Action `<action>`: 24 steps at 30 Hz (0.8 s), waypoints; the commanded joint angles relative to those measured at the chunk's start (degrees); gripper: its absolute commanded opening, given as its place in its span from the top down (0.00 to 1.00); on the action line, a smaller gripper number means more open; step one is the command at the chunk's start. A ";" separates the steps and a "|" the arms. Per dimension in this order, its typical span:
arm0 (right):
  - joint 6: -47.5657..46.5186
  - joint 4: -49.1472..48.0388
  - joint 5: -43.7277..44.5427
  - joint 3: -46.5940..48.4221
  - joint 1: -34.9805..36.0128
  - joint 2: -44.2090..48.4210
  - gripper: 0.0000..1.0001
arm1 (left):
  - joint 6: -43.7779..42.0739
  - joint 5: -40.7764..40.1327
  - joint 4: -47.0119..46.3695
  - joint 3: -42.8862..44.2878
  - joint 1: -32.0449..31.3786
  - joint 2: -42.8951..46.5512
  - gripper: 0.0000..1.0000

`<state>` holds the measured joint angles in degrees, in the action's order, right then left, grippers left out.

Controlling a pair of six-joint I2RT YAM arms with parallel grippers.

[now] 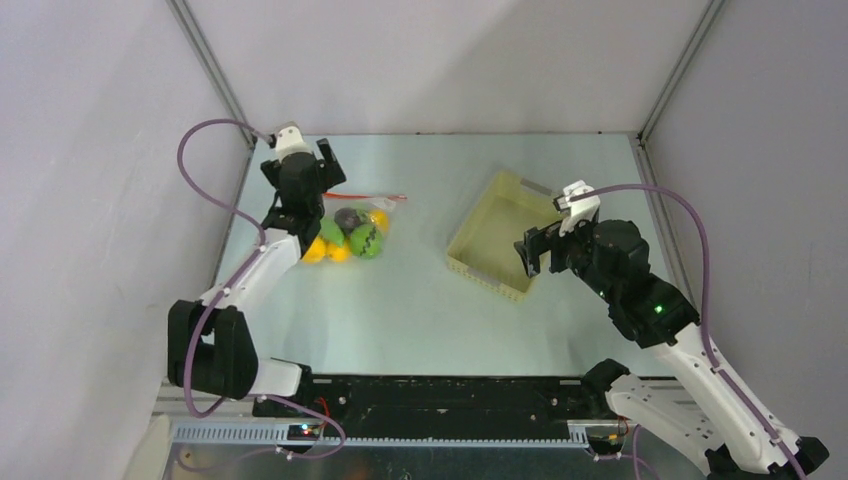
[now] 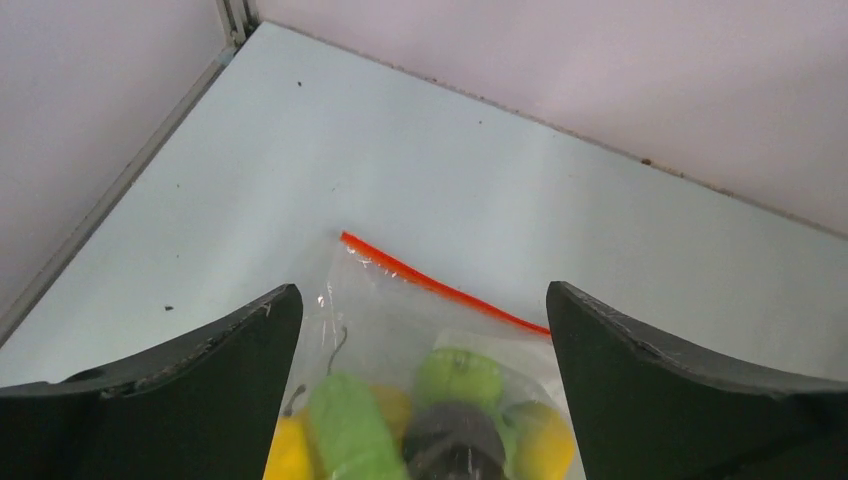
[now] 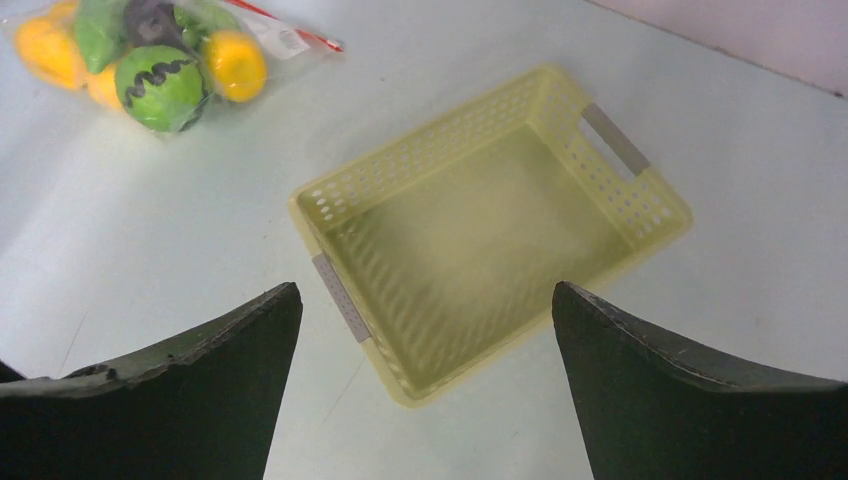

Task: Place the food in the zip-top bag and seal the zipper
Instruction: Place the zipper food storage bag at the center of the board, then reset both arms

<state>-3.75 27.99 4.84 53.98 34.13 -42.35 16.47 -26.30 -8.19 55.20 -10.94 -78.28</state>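
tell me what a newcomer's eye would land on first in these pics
The clear zip-top bag, stuffed with bright toy food, lies at the far left of the table, under the open left gripper. To the right sits an empty pale yellow lattice basket, with the open right gripper hovering by its near corner.

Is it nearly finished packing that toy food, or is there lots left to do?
Nearly there, it seems. Done: the food all sits inside the zip-top bag, and the yellow basket holds none. In hand: nothing; the left gripper hangs open over the bag, the right gripper open above the basket. Left: perhaps only the zipper; whether it is pressed shut cannot be told here.
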 commanded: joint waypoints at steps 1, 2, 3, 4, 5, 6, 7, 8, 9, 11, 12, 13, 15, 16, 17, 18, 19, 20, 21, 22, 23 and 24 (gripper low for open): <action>7.13 -3.22 5.25 -1.49 -2.64 1.89 0.00 | 0.95 0.27 5.75 4.99 0.48 2.76 0.00; 8.34 -3.84 6.05 -2.07 -3.22 2.33 0.00 | 1.56 0.41 6.49 5.02 0.44 4.69 0.00; 10.71 -4.14 7.64 -3.32 -4.87 2.56 0.01 | 2.67 0.82 8.53 4.97 0.47 5.93 0.00; 11.67 -4.45 8.25 -3.86 -5.74 2.91 0.01 | 3.43 1.04 10.07 4.75 0.47 8.73 0.00; 13.88 -4.40 8.80 -4.75 -8.01 3.08 0.01 | 4.79 1.38 12.88 4.57 0.48 10.24 0.00; 14.92 -4.03 8.70 -5.44 -9.33 3.31 0.01 | 5.50 1.58 14.44 3.82 0.48 13.61 0.00; 17.15 -3.70 7.95 -5.67 -11.96 3.40 0.01 | 7.22 1.78 17.73 3.23 0.41 15.40 0.00; 18.23 -3.00 7.22 -6.17 -13.51 3.61 0.01 | 7.99 1.96 19.28 1.64 0.40 19.43 0.00; 20.16 -2.62 5.45 -6.43 -16.25 3.69 0.01 | 9.35 2.73 21.90 0.33 0.40 21.48 0.00; 22.27 -1.40 3.09 -7.28 -20.49 4.06 0.00 | 10.87 3.90 24.01 -5.21 0.30 29.05 0.00; 23.06 -0.67 1.87 -8.05 -22.85 4.56 0.00 | 11.62 3.61 24.62 -9.94 0.26 34.40 0.00; 23.25 -0.53 1.50 -8.60 -23.83 4.87 0.01 | 13.82 3.14 26.47 -12.00 0.23 37.40 0.00; 23.76 -0.32 0.49 -10.41 -26.23 6.10 0.01 | 18.13 2.38 30.67 -17.54 0.22 45.97 0.00; 24.35 -0.27 0.23 -11.66 -27.43 7.01 0.01 | 19.29 2.79 32.04 -20.43 0.22 51.50 0.00; 24.77 -0.18 0.29 -12.21 -27.88 7.78 0.01 | 21.58 3.03 34.10 -21.86 0.15 54.17 0.00; 25.26 -0.15 0.51 -13.37 -28.61 8.15 0.00 | 22.64 3.46 34.85 -24.39 0.10 59.53 0.00; 25.32 -0.29 0.56 -13.98 -28.82 8.92 0.00 | 24.75 3.59 35.79 -25.51 -0.01 64.17 0.00; 25.49 -0.43 1.28 -15.54 -28.98 9.42 0.00 | 26.30 4.08 36.25 -27.26 -0.03 66.13 0.00; 25.78 -0.71 2.22 -16.30 -29.05 10.28 0.01 | 26.58 4.16 36.59 -27.74 -0.04 69.31 0.00; 26.83 -0.68 4.35 -17.58 -29.15 10.62 0.01 | 26.86 3.87 37.28 -28.01 -0.05 70.54 0.00; 27.33 -0.44 5.51 -18.16 -29.18 11.24 0.01 | 26.90 3.12 37.59 -27.66 -0.09 72.04 0.00; 28.28 -0.33 7.20 -18.27 -29.18 11.45 0.00 | 26.87 2.63 38.30 -27.41 -0.06 72.35 0.00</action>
<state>20.91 28.05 7.27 37.26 5.32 -32.56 38.98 -23.31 27.27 27.29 -10.98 -9.10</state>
